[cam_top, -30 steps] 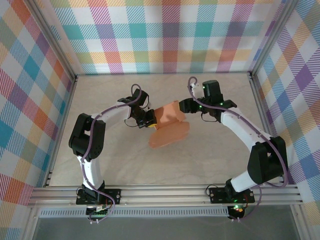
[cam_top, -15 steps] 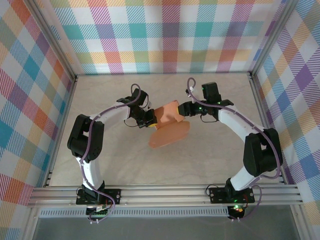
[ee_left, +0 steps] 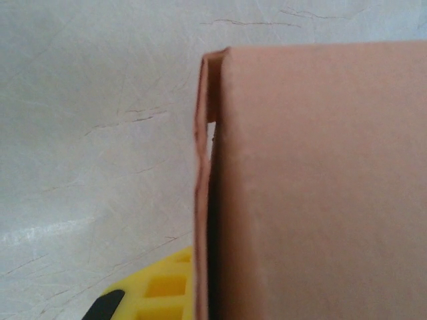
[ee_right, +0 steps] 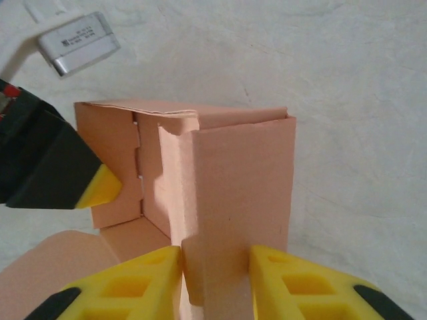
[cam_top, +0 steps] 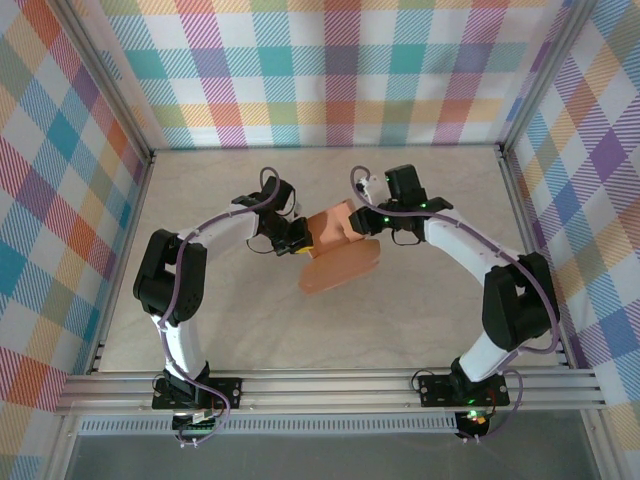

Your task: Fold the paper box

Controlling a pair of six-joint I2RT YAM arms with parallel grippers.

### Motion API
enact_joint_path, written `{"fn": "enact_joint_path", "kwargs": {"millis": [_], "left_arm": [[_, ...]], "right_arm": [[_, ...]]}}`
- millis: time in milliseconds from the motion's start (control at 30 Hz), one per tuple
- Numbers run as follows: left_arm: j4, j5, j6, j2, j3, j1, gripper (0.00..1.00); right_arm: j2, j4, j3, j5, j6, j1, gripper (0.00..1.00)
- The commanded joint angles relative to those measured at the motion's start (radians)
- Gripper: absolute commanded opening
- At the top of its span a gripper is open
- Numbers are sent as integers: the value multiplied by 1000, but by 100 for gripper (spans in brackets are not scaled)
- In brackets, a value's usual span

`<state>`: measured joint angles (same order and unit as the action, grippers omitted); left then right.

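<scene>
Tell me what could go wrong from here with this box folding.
1. The right gripper is closing on an upright wall of the paper box; the thin card could buckle if squeezed or pulled too hard.
2. In the left wrist view, a side flap bows away from the panel, so it may spring open.
3. The left gripper has its tip close to the inner tabs and might snag them.

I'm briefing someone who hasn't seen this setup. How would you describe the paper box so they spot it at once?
On the pale table ringed by checked walls, look where the two arms meet. Between the left tool and right tool sits the paper box, the only salmon-orange thing there, half folded: walls up, one rounded flap lying flat.
</scene>
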<state>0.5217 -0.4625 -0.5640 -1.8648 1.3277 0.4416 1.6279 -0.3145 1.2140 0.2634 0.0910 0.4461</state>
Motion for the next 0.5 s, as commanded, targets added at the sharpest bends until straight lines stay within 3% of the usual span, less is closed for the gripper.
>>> {"fn": "enact_joint_path", "kwargs": {"millis": [0,200,467], "left_arm": [[-37,-57,-4,47,2,-4,0],[-39,-60,-9,48,5,-4,0],[-38,-68,-19,44,14,0,0]], "right_arm": [[28,-46,23,-95,66,46,29],[45,-51,34,-258,99,99,24],[96,-51,72,-546,90,184,10]]}}
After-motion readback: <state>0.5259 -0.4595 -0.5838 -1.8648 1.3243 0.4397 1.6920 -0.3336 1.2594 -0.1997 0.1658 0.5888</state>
